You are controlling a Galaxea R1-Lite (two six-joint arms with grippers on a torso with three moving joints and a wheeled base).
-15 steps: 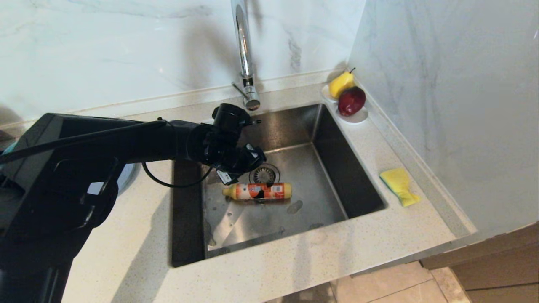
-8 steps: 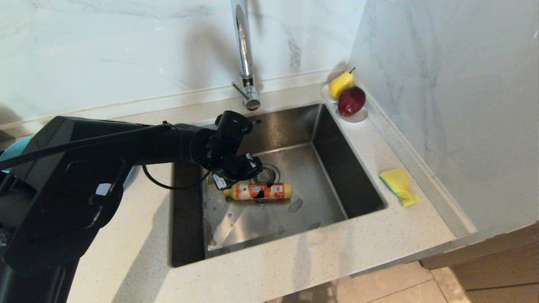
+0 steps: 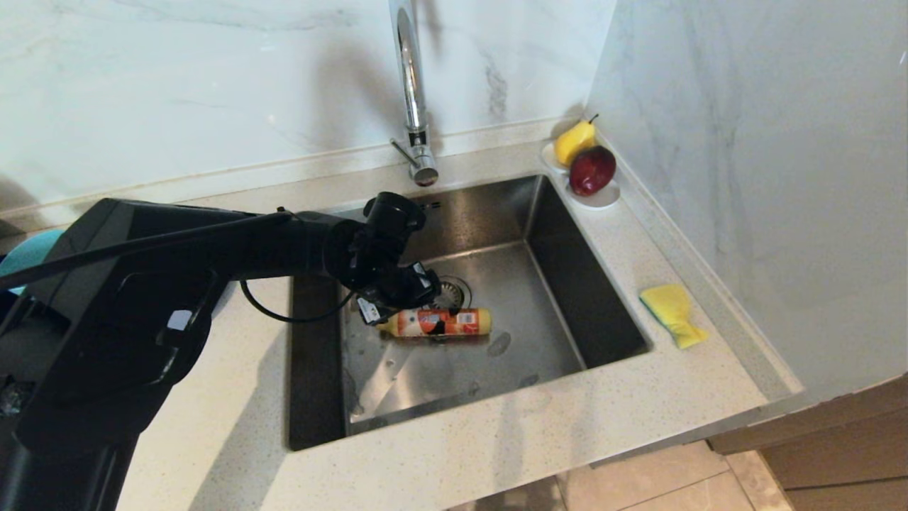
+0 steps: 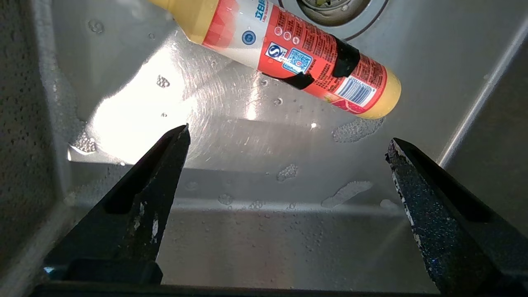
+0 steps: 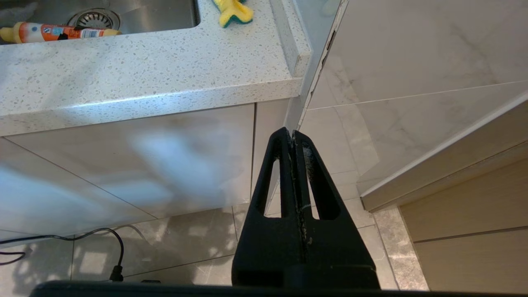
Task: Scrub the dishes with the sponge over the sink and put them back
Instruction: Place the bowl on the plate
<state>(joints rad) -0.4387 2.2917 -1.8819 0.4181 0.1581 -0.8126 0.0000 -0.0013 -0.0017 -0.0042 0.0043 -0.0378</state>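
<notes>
Left wrist view shows the left gripper (image 4: 288, 138) with its fingers (image 4: 165, 156) spread wide, holding nothing, hanging inside the sink (image 3: 539, 213) just above the detergent bottle (image 4: 297, 62), which lies on its side by the drain (image 3: 445, 292). The sponge (image 3: 672, 312) rests on the tabletop (image 3: 496, 454) right of the basin, well apart. A teal-blue bowl (image 3: 28, 252) edge peeks out behind the arm at far left. The right gripper (image 5: 293, 142), pinched closed, hangs parked out past the tabletop edge, above its level. Scrubbing seems not yet begun; the next move likely calls for straddling the bottle's body and closing squarely.
</notes>
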